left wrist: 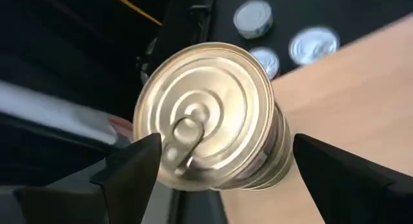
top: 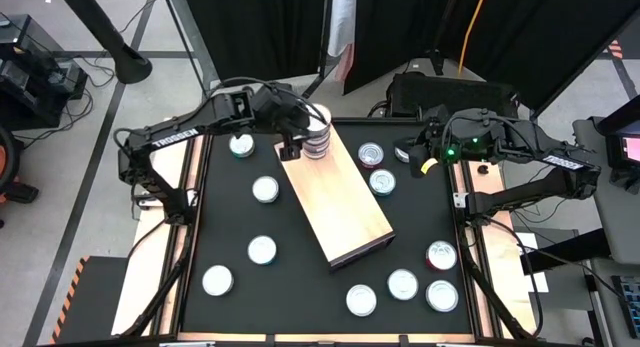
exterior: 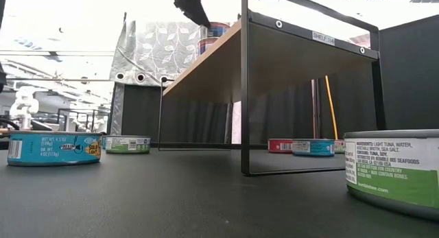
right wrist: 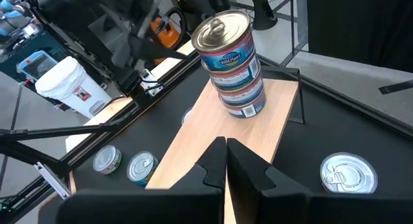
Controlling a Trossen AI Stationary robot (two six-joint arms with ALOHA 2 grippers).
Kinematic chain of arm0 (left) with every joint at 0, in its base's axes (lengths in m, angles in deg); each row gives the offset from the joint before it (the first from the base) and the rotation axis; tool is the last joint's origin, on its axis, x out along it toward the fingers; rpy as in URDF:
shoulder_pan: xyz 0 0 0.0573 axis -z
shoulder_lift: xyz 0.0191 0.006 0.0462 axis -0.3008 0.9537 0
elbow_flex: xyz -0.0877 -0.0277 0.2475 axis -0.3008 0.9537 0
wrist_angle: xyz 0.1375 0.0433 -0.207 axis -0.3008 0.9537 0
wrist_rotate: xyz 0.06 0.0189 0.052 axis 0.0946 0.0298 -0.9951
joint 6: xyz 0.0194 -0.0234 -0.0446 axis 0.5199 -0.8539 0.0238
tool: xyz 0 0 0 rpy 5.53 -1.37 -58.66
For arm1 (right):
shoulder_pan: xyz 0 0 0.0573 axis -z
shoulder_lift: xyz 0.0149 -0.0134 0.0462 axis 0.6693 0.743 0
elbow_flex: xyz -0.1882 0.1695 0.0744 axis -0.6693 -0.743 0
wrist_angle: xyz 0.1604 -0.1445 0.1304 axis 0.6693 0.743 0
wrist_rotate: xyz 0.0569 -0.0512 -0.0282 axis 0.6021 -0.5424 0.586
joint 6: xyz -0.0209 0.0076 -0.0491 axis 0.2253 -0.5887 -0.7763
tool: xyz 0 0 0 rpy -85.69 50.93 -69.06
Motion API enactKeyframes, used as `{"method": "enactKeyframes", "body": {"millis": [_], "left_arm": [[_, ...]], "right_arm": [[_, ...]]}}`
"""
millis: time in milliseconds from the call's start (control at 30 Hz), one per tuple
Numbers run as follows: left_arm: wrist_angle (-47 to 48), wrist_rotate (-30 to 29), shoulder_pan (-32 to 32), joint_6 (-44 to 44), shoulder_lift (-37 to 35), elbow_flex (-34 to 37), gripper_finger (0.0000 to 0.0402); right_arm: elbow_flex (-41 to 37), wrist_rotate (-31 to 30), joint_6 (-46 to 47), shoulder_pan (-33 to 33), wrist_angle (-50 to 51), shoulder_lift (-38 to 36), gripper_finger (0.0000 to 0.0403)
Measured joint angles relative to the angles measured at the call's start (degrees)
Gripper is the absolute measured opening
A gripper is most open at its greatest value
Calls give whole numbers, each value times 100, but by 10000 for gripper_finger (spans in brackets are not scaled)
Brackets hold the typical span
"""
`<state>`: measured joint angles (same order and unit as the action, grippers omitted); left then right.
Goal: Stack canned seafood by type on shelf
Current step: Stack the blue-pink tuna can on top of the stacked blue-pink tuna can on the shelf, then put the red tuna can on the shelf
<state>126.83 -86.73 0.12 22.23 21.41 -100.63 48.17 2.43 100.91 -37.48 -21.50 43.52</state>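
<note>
Tins are sitting stacked at the far corner of the shelf, upper centre of the high view; I'm counting four in the stack from the right wrist view, though the lowest label is hard to read. In the low view the stack is mostly hiding behind the shelf edge and a dark finger, so only a sliver is showing at top centre.

Loose tins are lying all over the black tabletop: four left of the shelf, a few on the upper right beside it, and several along the lower right. A blue-labelled tin is sitting at the low view's left edge.

I'm seeing the left gripper hovering over the stack, its fingers spread wide on either side of the top tin without touching it. The right gripper is waiting at the upper right, fingers pressed together.
</note>
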Motion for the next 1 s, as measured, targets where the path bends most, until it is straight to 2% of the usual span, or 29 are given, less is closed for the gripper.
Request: {"method": "enactKeyframes", "body": {"millis": [100, 200, 300, 400, 533, 600, 667, 800, 867, 1000], "left_arm": [[101, 11, 38, -928, -181, -45, 350], [201, 15, 67, -2254, -469, -195, 350], [100, 97, 160, -3422, -803, -232, 348], [68, 229, 383, -4021, -1005, -232, 334], [397, 315, 849, -4600, -1150, -227, 290], [640, 299, 1152, -4858, -1164, -228, 260], [873, 153, 1504, -4939, -1142, -219, 227], [813, -446, 2044, -4702, -1106, -12, 158], [708, -592, 2160, -4503, -1100, 141, 123], [553, -603, 2310, -4286, -1101, 399, 56]], "right_arm": [[0, 139, 69, 0, 7, -45, 4], [-2, 226, 297, -2, 32, -146, 4], [-2, -38, 708, 51, 149, -253, 4], [-2, -192, 705, 193, 188, -350, 4], [0, -170, -65, 378, 966, -464, 4], [-10, 43, -88, 474, 1568, -469, 4], [-104, 481, 315, 501, 1958, -471, 4], [-348, 1732, 1929, 234, 2387, -421, 4], [-421, 1869, 2950, -26, 2631, -332, 4], [-484, 1676, 3913, -867, 3040, -71, 4]]}}
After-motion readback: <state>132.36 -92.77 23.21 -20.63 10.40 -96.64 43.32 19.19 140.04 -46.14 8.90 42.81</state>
